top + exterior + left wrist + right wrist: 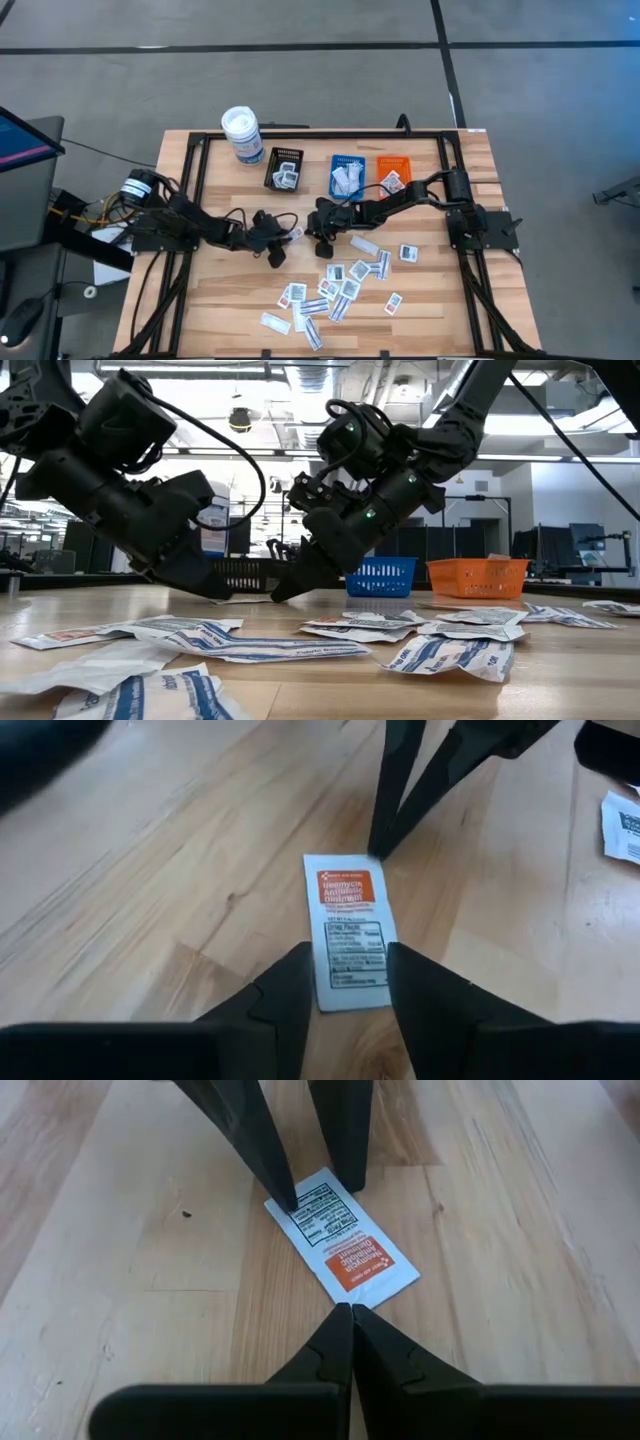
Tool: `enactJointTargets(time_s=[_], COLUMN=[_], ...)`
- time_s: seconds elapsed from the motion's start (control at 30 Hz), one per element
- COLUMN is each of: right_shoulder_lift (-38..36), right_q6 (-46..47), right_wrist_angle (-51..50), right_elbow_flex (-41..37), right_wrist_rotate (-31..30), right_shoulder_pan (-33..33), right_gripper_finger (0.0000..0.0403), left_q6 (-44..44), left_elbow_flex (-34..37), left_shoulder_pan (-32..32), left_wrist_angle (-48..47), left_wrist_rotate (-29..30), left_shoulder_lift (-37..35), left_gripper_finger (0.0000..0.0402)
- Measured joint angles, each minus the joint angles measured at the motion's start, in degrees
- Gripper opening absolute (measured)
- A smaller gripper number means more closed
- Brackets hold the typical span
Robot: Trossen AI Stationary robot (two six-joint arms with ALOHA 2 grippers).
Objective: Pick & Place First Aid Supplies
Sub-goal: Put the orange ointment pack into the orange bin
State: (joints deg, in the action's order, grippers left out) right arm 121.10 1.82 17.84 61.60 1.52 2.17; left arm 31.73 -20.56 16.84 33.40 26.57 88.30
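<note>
**Both grippers meet at one packet, mid-table**

Nearest the table's front edge, loose first aid packets lie scattered flat at about 5 o'clock from table centre: small white rectangles with blue or dark print, some overlapping.

At centre lies a single packet, flat on the wood: white, with an orange-red header block above a panel of fine dark print.

The left gripper comes in from 9 o'clock, fingers spread to either side of the packet's printed end, tips down at the wood. The right gripper comes in from 3 o'clock, fingers pressed together, tips at the packet's orange end and holding nothing.

Farthest, toward 12 o'clock, stand a black tray, blue tray, orange tray and white canister.
</note>
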Motion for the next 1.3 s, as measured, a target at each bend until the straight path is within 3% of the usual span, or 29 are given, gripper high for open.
enactJointTargets(time_s=[0.37, 0.53, 0.73, 0.9, 1.0, 1.3], right_shoulder_lift=[0.01, -1.81, -2.48, -1.67, -1.68, -1.79], right_q6=[2.74, 2.11, -6.12, -17.0, -17.71, -17.43], right_wrist_angle=[2.81, 0.22, 0.44, 0.45, 1.01, -0.56], right_elbow_flex=[-0.17, -0.24, -0.2, -0.26, -0.24, 0.15], right_wrist_rotate=[-0.02, 0.13, -0.63, -10.49, -13.43, -9.01], right_shoulder_pan=[0.0, 0.05, 1.77, 3.84, 3.84, 2.62], right_gripper_finger=[0.0004, 0.0036, 0.0102, 0.016, 0.0186, 0.0203], left_q6=[-0.95, -1.25, -1.25, -1.31, -1.38, -1.39], left_elbow_flex=[-0.12, -0.08, 0.03, 0.1, 0.16, 0.16], left_shoulder_pan=[-0.13, -0.11, -0.11, -0.07, -0.07, -0.11], left_wrist_angle=[1.44, 1.95, 2.49, 3.37, 4.25, 6.76], left_wrist_rotate=[0.58, 0.14, 0.09, -0.53, -1.5, -3.07], left_shoulder_lift=[2.73, 2.86, 2.9, 3.01, 3.1, 3.18], left_gripper_finger=[0.0007, 0.0008, 0.0007, 0.0006, 0.0005, 0.0006])
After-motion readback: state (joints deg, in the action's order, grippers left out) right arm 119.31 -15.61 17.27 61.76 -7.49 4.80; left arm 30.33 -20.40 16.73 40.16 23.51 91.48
